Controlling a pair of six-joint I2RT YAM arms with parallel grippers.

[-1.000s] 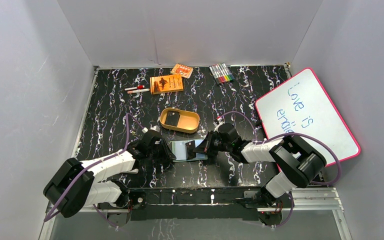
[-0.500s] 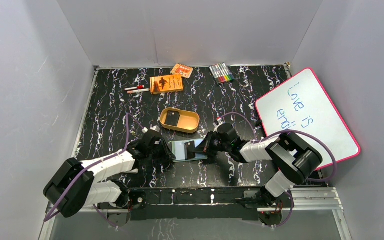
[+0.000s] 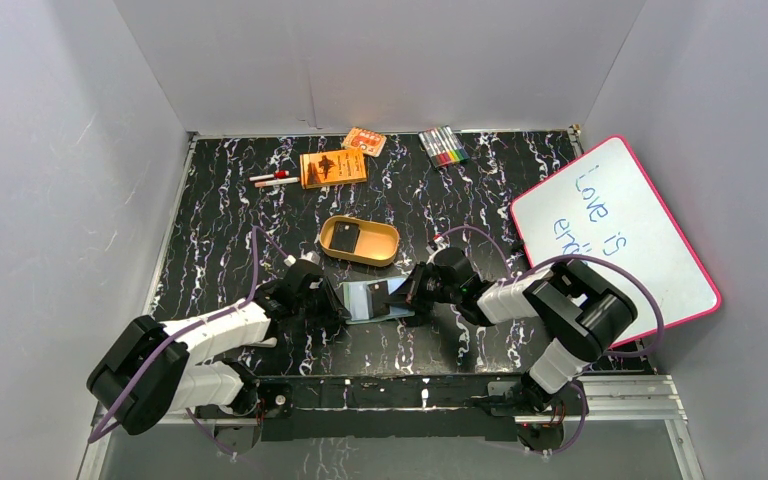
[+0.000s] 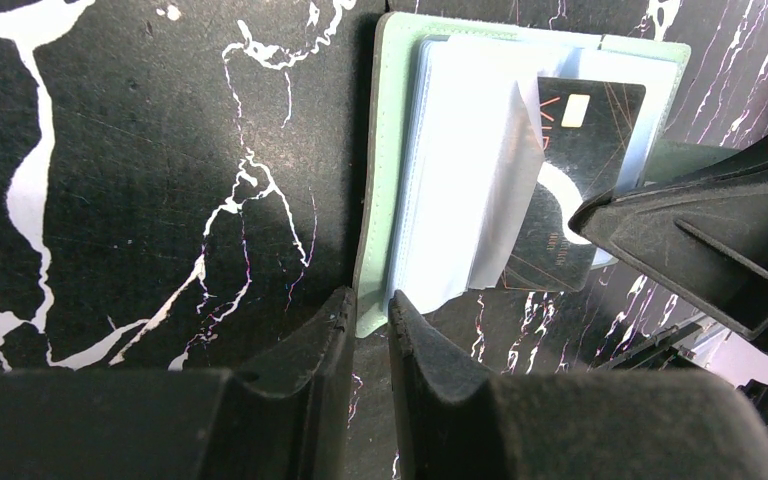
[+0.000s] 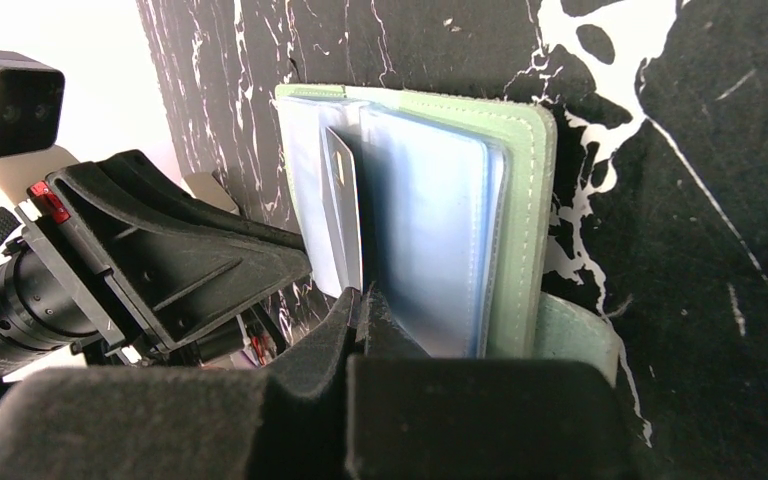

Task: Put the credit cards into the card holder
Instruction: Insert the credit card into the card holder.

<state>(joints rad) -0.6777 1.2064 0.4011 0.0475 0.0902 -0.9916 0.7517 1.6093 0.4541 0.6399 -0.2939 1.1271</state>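
Observation:
The mint-green card holder [image 3: 368,299] lies open on the table between my grippers, its clear sleeves fanned up [image 4: 460,170]. My left gripper [image 4: 370,305] is closed on the near edge of its cover [image 4: 375,200]. My right gripper [image 5: 360,295] is shut on a black credit card, seen edge-on [image 5: 343,210]. In the left wrist view this card [image 4: 572,170] shows a small pale chip and lies partly under a lifted sleeve. The right gripper [image 4: 600,215] holds the card's end. Another black card [image 3: 348,236] lies in a gold tin.
The gold oval tin [image 3: 380,245] sits just behind the holder. An orange booklet [image 3: 332,167], a small orange packet [image 3: 363,141], pens [image 3: 272,179] and markers [image 3: 442,146] lie at the back. A pink-framed whiteboard [image 3: 615,225] leans at the right.
Both grippers stay at the holder. The right arm's elbow has shifted slightly left; the card and sleeves look almost unchanged.

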